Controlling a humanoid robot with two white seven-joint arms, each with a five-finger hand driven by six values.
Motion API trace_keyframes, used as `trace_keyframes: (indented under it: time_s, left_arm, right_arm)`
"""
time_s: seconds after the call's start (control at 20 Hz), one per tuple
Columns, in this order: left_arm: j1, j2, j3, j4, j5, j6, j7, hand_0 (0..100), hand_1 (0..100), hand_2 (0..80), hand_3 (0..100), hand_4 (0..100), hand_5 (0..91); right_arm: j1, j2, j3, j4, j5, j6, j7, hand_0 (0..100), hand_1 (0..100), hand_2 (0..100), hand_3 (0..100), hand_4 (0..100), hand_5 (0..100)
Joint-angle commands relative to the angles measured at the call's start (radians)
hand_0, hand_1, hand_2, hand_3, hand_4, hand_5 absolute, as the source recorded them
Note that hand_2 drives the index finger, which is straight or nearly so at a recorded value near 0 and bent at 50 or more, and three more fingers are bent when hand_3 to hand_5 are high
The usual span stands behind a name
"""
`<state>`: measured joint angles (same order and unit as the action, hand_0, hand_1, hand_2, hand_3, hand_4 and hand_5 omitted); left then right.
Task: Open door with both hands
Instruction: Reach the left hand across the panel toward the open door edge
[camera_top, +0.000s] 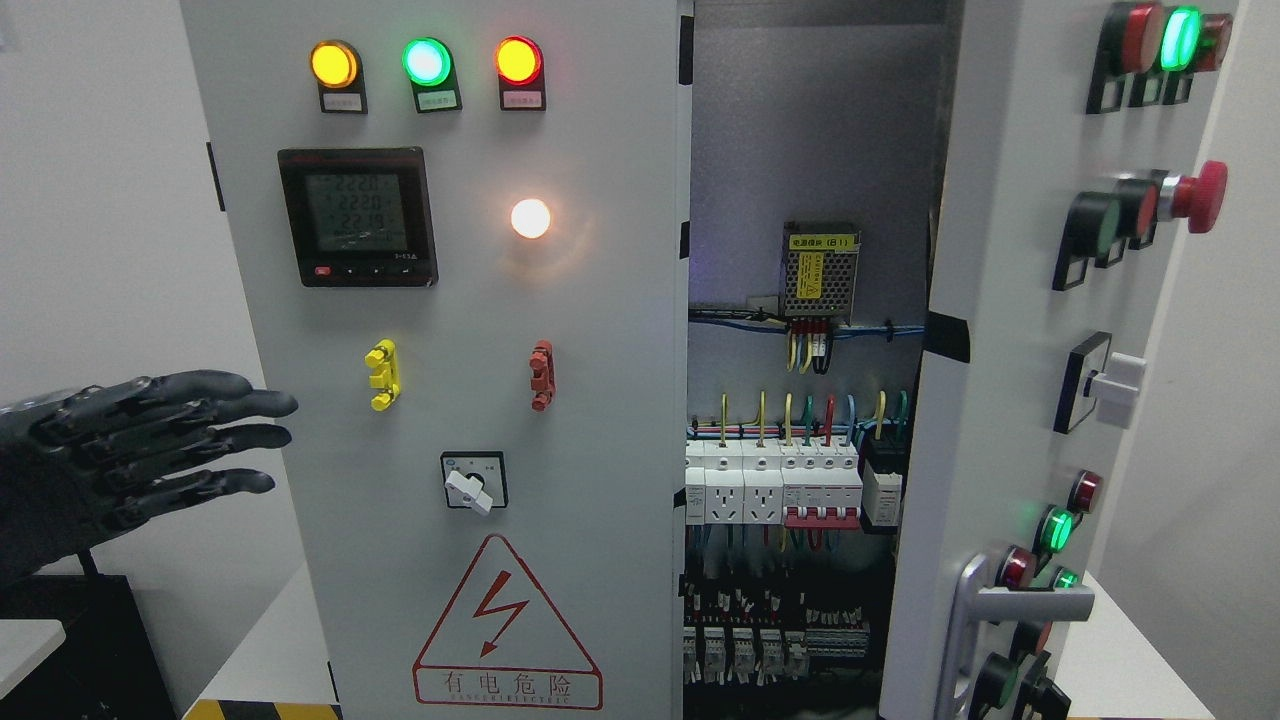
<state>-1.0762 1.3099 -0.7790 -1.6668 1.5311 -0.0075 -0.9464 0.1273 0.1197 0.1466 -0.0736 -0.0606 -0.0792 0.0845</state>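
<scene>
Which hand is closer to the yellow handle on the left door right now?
Left. The left hand hovers, fingers spread, just left of the yellow handle, by the door's edge. The right hand isn't in view.

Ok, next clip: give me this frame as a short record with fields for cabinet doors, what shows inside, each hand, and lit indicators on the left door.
left door: closed, facing the camera
right door: swung open, its handle untouched
inside: wiring and a row of breakers, yellow-labelled power supply above
left hand: at the left door's outer edge, fingers extended, holding nothing
right hand: not in view
lit indicators: yellow, green and red lamps on top, white light, meter display on
</scene>
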Motion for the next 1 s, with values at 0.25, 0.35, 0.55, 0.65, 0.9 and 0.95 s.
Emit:
trace_keyframes:
  time_s: [0.25,0.35,0.55,0.65,0.9,0.95]
  left_arm:
    - [-0.413,-0.199,-0.857,0.027,0.072,-0.009,0.003,0,0,0.0,0,0,0.0]
    - [-0.549,-0.222,-0.986,0.027,0.104,-0.014,0.003,0,0,0.0,0,0,0.0]
    - [-0.611,-0.357,-1.042,0.082,0.175,-0.016,0.043,0,0,0.0,0,0,0.0]
    - [-0.611,-0.412,-1.04,0.101,0.194,-0.019,0.077,0,0,0.0,0,0,0.0]
    - [-0.662,-0.543,-1.034,0.143,0.291,-0.037,0.143,0,0,0.0,0,0,0.0]
    - [-0.666,-0.557,-1.025,0.148,0.291,-0.037,0.144,0,0,0.0,0,0,0.0]
  right_arm:
    - [0.0,0.0,-0.001,0.0,-0.001,-0.001,0.0,38,0,0,0,0,0]
    - [0.0,0.0,-0.001,0.0,0.001,-0.001,0.0,38,0,0,0,0,0]
    - [0.0,0.0,-0.001,0.0,-0.001,-0.001,0.0,38,0,0,0,0,0]
    - [0.0,0.0,0.001,0.0,-0.001,-0.001,0.0,38,0,0,0,0,0]
    - [0.0,0.0,0.001,0.0,-0.001,-0.001,0.0,38,0,0,0,0,0]
    - [0.0,0.0,0.001,0.0,-0.001,-0.001,0.0,38,0,0,0,0,0]
